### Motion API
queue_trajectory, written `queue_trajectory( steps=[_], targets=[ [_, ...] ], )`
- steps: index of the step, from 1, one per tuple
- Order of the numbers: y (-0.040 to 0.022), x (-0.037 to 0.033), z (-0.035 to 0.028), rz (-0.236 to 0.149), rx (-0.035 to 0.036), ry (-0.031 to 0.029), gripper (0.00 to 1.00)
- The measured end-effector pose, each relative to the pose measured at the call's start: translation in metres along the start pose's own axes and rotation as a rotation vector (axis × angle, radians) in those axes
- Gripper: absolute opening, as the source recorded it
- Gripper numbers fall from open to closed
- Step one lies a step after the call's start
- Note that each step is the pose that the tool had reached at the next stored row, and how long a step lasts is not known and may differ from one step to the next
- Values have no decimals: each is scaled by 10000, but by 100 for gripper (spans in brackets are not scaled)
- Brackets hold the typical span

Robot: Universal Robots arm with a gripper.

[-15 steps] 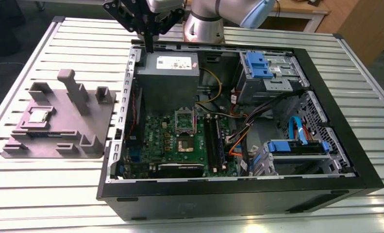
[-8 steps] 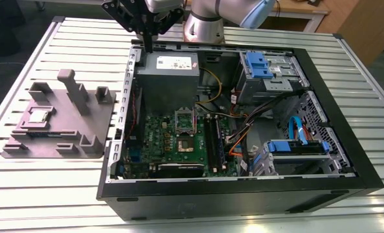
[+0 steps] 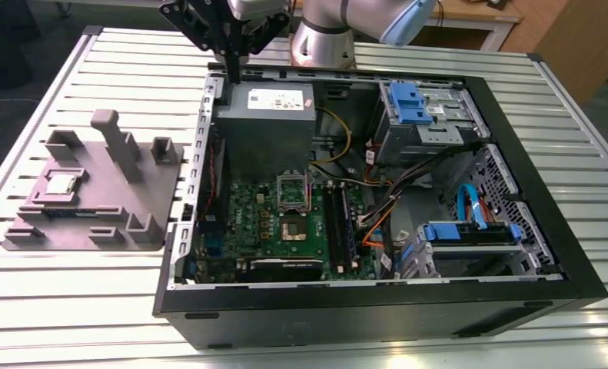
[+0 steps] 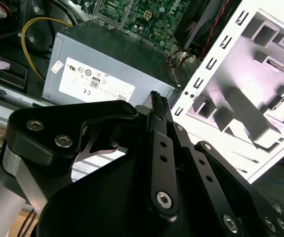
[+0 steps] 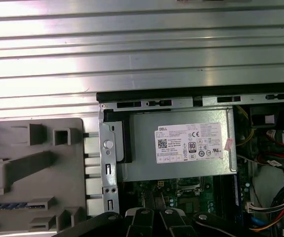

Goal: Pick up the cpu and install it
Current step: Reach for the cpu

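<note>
Now hand (image 3: 229,75) closed by PSU (image 3: 266,134), white label (image 3: 278,98); cpu (image 3: 60,184) on tray (image 3: 83,227).

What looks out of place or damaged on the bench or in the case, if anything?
Nothing stands out. The cpu lies flat in the grey fixture tray, beside the open computer case. The gripper, shut and empty, hangs over the power supply. No spill or damage shows.
</note>
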State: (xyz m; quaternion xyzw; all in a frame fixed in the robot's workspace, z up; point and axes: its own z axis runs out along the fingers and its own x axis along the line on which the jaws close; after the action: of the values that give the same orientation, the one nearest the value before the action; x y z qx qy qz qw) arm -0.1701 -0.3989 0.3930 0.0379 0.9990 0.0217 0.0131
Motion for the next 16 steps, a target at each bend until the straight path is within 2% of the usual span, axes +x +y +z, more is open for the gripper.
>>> queue_trajectory(
  steps=[16],
  targets=[
    [-3,35,-1,0,0,0,10]
  ],
)
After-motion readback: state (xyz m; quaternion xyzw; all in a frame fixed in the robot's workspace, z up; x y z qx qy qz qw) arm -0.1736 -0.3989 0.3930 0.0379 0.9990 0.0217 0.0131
